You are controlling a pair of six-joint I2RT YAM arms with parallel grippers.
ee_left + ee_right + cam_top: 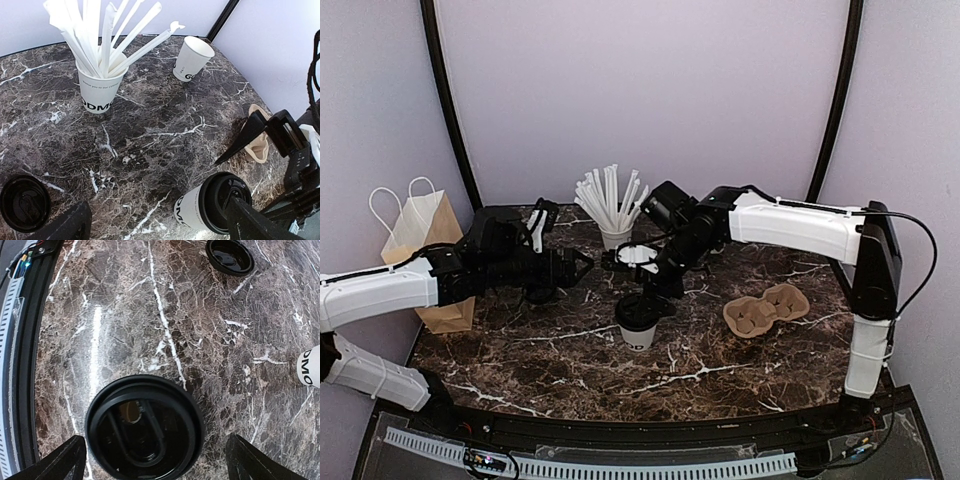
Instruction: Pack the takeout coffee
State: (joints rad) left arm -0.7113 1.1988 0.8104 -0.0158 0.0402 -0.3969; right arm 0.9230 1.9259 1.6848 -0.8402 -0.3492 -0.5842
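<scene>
The takeout coffee (638, 322), a white paper cup with dark lettering and a black lid, stands upright at the middle of the marble table (720, 365). My right gripper (655, 288) hangs open just above it. In the right wrist view the lid (145, 427) fills the gap of the right gripper (155, 460), and neither finger touches it. My left gripper (583, 265) is open and empty to the cup's upper left. In the left wrist view the coffee (197, 209) shows beside one finger of the left gripper (160, 225).
A white cup full of straws (613, 232) (97, 90) stands behind, with an unlidded white cup (638, 256) (191, 59) beside it. A spare black lid (24, 202) (230, 256) lies on the table. A brown cup carrier (766, 308) lies right; a paper bag (425, 240) stands left.
</scene>
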